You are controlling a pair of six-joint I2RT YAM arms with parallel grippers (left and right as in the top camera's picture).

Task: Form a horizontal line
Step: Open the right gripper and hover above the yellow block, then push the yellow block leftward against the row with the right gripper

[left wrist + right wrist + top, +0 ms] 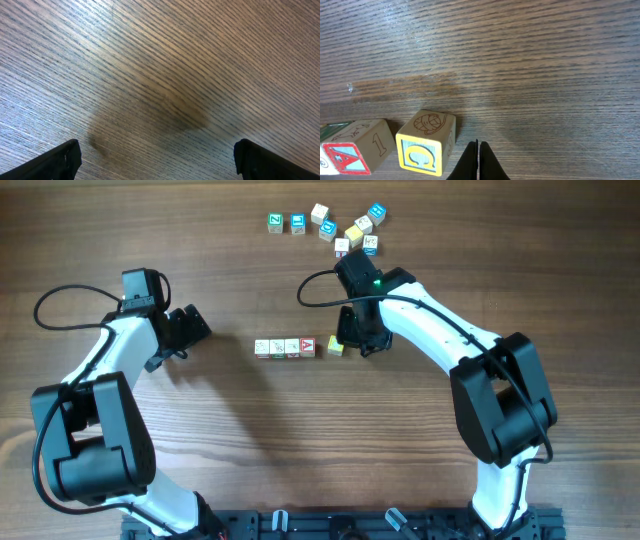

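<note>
Row point(285, 347): four cubes joined; yellow cube point(335, 345) just right, gap unclosed.
Scatter point(345, 228): far, waiting.
My right fingers point(484, 162): closed, empty.
My left fingers point(57, 162): open, idle.

A yellow wooden cube point(335, 346) lies just right of the row of pale wooden letter cubes point(285, 348), with a gap. Behind them lie loose wooden cubes point(345, 228).
</note>
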